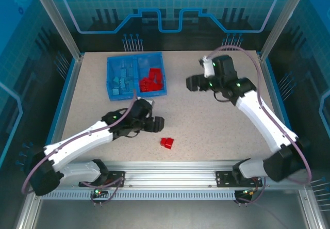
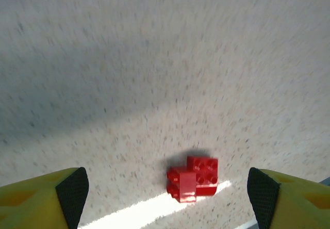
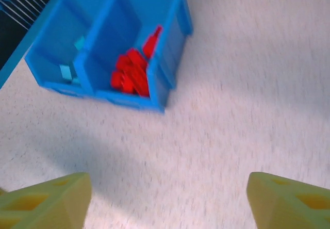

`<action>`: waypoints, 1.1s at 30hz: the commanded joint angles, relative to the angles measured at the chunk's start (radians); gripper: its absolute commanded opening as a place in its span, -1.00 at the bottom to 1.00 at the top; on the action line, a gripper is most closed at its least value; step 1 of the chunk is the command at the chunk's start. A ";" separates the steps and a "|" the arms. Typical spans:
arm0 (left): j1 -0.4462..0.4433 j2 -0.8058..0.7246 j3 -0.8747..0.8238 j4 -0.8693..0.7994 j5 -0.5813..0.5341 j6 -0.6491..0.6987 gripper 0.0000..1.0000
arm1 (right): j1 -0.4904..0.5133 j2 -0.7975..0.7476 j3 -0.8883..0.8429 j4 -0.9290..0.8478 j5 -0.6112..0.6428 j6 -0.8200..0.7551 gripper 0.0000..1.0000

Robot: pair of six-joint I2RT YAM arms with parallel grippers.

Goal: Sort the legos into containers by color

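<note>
Two small bright red studded plastic bricks lie pressed together on the speckled counter, near its front edge and well apart from the shallow blue plastic tray at the back left. Whether they are clipped together or merely touching, you cannot tell. Your left claw hangs near them, released and empty. Its wrist view frames the pair between the black-padded fingertips, which reads as a line-up for a pick. The tray is split by a middle wall so the colours stay apart: light blue bricks sit in the left compartment and a heap of red ones in the right. Your right claw hovers to the right of the tray, spread wide with nothing in it and facing the red compartment, likely held clear so the left arm has room. Judging by this, the pair on the counter belongs in the right compartment, and the sort looks nearly done.
</note>
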 commanded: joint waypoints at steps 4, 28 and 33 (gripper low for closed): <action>-0.050 0.147 -0.049 0.088 0.124 -0.100 0.66 | -0.050 -0.104 -0.168 -0.055 -0.076 0.056 0.93; -0.052 0.402 -0.010 0.027 0.124 -0.047 -0.09 | -0.052 -0.069 -0.183 -0.067 -0.096 0.107 0.91; -0.053 0.368 -0.045 0.073 0.180 -0.041 -0.17 | -0.052 -0.060 -0.175 -0.077 -0.101 0.106 0.90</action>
